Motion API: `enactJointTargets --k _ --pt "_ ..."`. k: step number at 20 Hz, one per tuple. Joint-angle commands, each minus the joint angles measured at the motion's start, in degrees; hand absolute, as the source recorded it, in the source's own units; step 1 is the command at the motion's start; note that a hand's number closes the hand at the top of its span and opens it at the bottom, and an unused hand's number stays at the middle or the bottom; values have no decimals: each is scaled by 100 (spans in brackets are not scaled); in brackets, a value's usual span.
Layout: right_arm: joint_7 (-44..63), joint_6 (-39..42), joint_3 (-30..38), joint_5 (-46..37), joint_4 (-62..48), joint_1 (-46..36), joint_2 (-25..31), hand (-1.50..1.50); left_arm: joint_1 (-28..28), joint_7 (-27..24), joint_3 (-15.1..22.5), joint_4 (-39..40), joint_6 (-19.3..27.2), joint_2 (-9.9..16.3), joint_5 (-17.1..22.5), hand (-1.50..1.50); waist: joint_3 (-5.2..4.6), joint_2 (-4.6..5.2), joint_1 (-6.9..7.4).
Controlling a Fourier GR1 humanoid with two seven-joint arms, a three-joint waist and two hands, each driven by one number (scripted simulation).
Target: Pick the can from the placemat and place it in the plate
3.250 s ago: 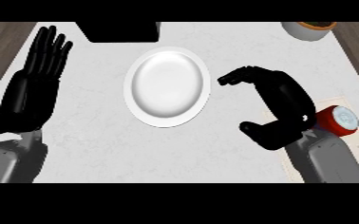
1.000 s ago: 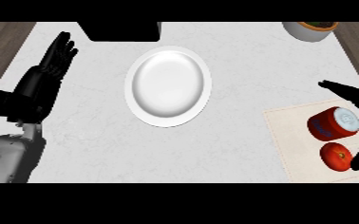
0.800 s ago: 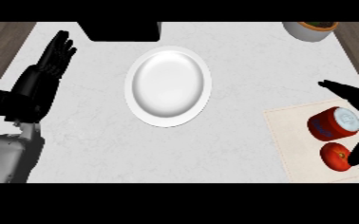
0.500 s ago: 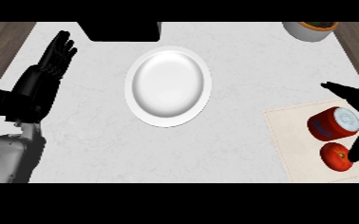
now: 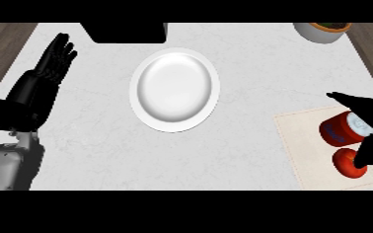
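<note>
counter point(image 5: 247, 54) open, tomato-like thing point(image 5: 348, 161) beside can point(image 5: 342, 130)

Counter top point(image 5: 241, 69): pale stone look, faint grey veins, smooth, matt. Strip at far left point(image 5: 15, 34): wood grain, brown. Plate point(image 5: 175, 90): white, glossy, smooth, like ceramic. Placemat point(image 5: 310, 143): beige, matt, maybe cloth, weave not clear. Can point(image 5: 344, 129): red glossy side, pale top, probably metal. Left hand point(image 5: 40, 86): black, smooth, slight sheen, like plastic. Left forearm point(image 5: 18, 165): grey, matt.
</note>
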State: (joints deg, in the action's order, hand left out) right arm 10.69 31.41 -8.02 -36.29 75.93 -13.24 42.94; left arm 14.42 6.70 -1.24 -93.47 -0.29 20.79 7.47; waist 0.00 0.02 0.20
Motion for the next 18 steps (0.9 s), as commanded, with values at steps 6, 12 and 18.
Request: enactJointTargets --k 6,12,18 --pt "-720 -359 163 -895 -1308 -339 -293 -150 334 111 -304 233 -223 -83 -135 0 2 7 5" --pt "-1215 -1639 180 -1164 -1425 -345 -754 150 -74 -371 -346 349 -441 -117 -87 0 5 18 38" --pt "-1556 -2487 326 -1711 -2379 -892 -879 150 255 377 -91 -157 -31 -395 -396 0 7 12 52"
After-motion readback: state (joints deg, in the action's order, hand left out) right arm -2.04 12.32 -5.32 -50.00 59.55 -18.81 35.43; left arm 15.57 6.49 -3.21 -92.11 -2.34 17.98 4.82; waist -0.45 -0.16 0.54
